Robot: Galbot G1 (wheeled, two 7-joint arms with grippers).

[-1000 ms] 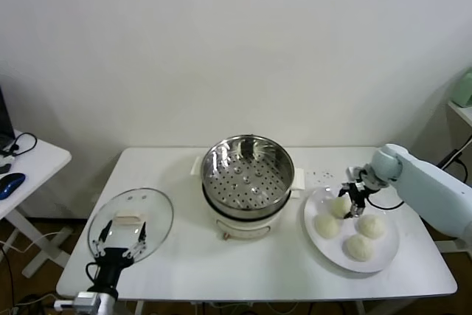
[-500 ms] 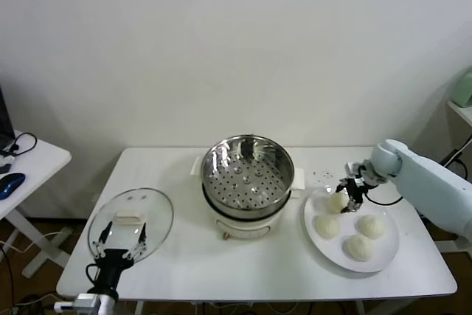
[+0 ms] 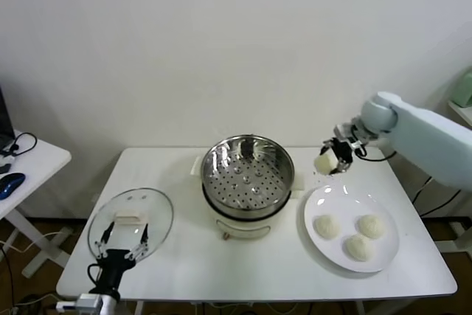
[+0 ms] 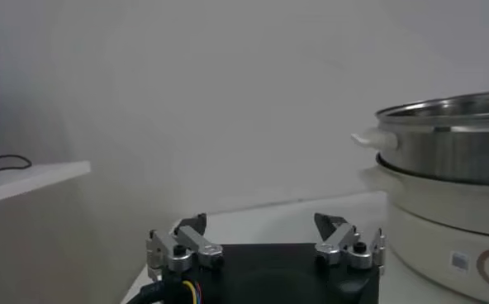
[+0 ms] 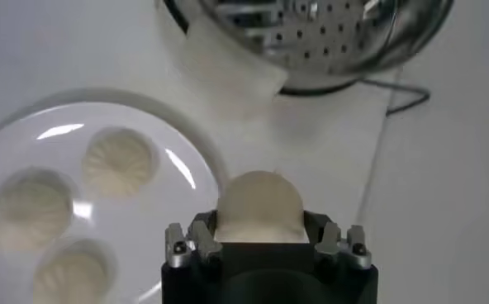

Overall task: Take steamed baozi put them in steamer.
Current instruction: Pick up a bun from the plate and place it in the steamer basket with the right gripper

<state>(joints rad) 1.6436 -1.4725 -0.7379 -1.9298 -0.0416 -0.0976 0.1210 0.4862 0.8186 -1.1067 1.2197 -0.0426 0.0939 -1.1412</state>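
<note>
**Inspector:** Right gripper [image 3: 333,158] is clamped on one baozi [image 3: 324,163], fingers pressed against both its sides. It hangs in the air above the table [image 3: 265,271], between the steamer [image 3: 248,176] and the plate [image 3: 381,256], clear of both.

**Clerk:** Confirmed in the right wrist view?

**Inspector:** Yes. The bun [image 5: 259,206] sits between the fingers [image 5: 200,237], dome outward. Beyond it lie the plate [image 5: 197,161] and the perforated steamer tray [image 5: 331,29].

**Clerk:** Remaining buns?

**Inspector:** Three on the plate: one [image 3: 327,226] nearest the steamer, one [image 3: 371,226] beside it, one [image 3: 358,248] toward the table's near edge. They lie close together.

**Clerk:** Steamer?

**Inspector:** Mid-table, uncovered, tray bare. Its glass lid [image 3: 131,223] lies flat at the table's left end.

**Clerk:** Left gripper?

**Inspector:** Left gripper [image 3: 116,250] is parked low at the table's near left edge, just before the lid. Fingers [image 4: 182,245] are spread wide, gripping nothing. The steamer wall [image 4: 451,136] shows to one side in the left wrist view.
</note>
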